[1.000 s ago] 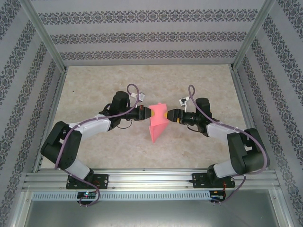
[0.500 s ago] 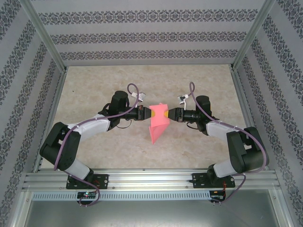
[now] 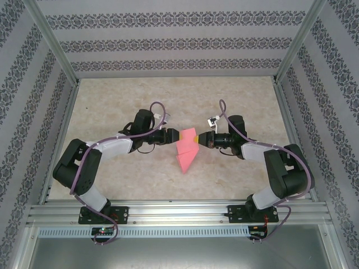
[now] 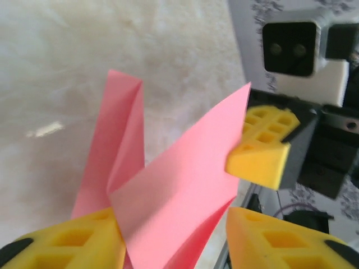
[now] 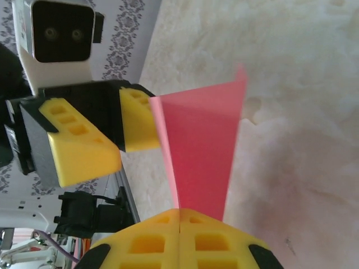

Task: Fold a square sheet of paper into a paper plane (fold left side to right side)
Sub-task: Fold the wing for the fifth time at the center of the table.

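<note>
- The worktop [image 3: 112,101] is pale beige with a marbled look. Striped, patterned walls [image 3: 179,45] close it in on three sides, and a metal rail [image 3: 179,213] runs along the near edge.
- There are two arms, left arm [image 3: 84,168] and right arm [image 3: 280,168], and one sheet of paper [image 3: 187,152].
- The salmon-red sheet is creased to a point. It sits mid-worktop between the two wrists, its point toward the rail.
- The right fingers [image 5: 151,241] are pressed together, pinching the sheet's edge.
- The left fingers [image 4: 73,241] stand apart, with the sheet passing between them.

The paper [image 3: 186,154] sits between the left tool [image 3: 176,135] and right tool [image 3: 195,136]
</note>
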Tool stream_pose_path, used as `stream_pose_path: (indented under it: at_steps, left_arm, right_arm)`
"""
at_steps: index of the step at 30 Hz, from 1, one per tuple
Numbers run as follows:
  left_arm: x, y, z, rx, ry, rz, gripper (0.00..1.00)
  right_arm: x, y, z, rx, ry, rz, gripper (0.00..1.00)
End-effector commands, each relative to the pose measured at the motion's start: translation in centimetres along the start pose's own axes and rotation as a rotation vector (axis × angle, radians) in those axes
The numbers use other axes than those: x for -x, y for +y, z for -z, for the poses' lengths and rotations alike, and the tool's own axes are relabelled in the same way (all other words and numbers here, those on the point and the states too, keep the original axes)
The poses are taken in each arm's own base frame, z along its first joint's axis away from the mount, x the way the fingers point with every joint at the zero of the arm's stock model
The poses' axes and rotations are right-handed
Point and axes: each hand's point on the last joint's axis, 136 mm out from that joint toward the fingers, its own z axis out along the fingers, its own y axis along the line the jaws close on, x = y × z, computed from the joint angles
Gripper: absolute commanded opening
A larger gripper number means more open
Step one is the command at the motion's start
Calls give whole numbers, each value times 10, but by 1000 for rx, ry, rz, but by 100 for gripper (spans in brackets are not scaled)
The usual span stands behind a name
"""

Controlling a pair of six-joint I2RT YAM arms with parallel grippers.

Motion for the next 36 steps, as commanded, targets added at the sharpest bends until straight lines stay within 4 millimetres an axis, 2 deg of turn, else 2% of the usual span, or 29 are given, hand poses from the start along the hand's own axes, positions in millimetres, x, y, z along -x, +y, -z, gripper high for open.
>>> stream_pose_path:
  at_steps: [1, 5, 8, 11, 16, 20, 24, 28, 33, 36]
  left_arm:
    - [18, 16, 23, 211, -52, -57, 57]
    - [22, 22, 49, 376, -108, -101, 62]
    - [6, 12, 54, 429, -86, -166, 61]
    - [-26, -6, 44, 409, -26, -237, 61]
    - [-79, -32, 13, 349, 72, -332, 60]
    - [-101, -43, -12, 347, 121, -383, 60]
    - [-112, -42, -36, 390, 165, -426, 61]
    - [-115, -24, -53, 493, 205, -445, 62]
    - [-113, -1, -59, 624, 217, -466, 64]
    - [-114, 5, -61, 653, 224, -472, 64]
  right_arm:
    - [0, -13, -8, -69, 24, -12, 0]
    - [-5, -40, -10, -193, 43, -140, 0]
    - [-5, -48, -11, -223, 31, -220, 0]
    - [-2, -51, -10, -249, 19, -279, 0]
    - [-1, -52, -10, -273, 36, -333, 0]
    - [-3, -53, -11, -280, 57, -365, 0]
    - [-4, -53, -10, -296, 62, -374, 0]
    - [-6, -54, -12, -302, 70, -379, 0]
    - [-10, -56, -14, -307, 81, -384, 0]
    - [-12, -57, -15, -307, 86, -385, 0]
